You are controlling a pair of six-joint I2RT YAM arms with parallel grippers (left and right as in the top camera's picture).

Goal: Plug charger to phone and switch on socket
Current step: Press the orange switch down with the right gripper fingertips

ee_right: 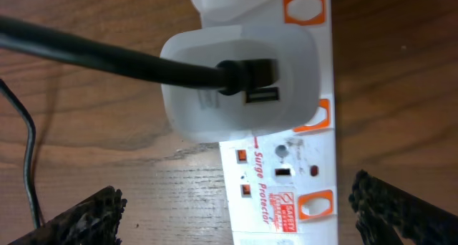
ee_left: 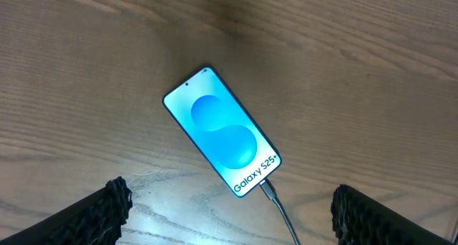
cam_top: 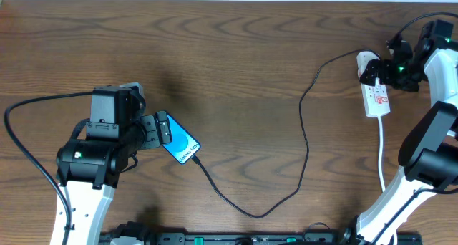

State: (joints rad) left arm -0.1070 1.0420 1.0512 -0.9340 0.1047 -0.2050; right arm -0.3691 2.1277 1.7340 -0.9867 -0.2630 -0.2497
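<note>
Left pincer and right pincer are hanging released; hovering over the socket, upper right, I'm leaving the charger's cable slack.

Over on the left, the left gripper hangs above the top end of the phone, which lies at a slant on the wooden table, blue screen up. The charger leaves the phone's lower corner, dips in a loop toward the near edge, then climbs and bends right to the socket. There the right gripper sits over the strip's far end, and its white cord trails down past the right arm
</note>
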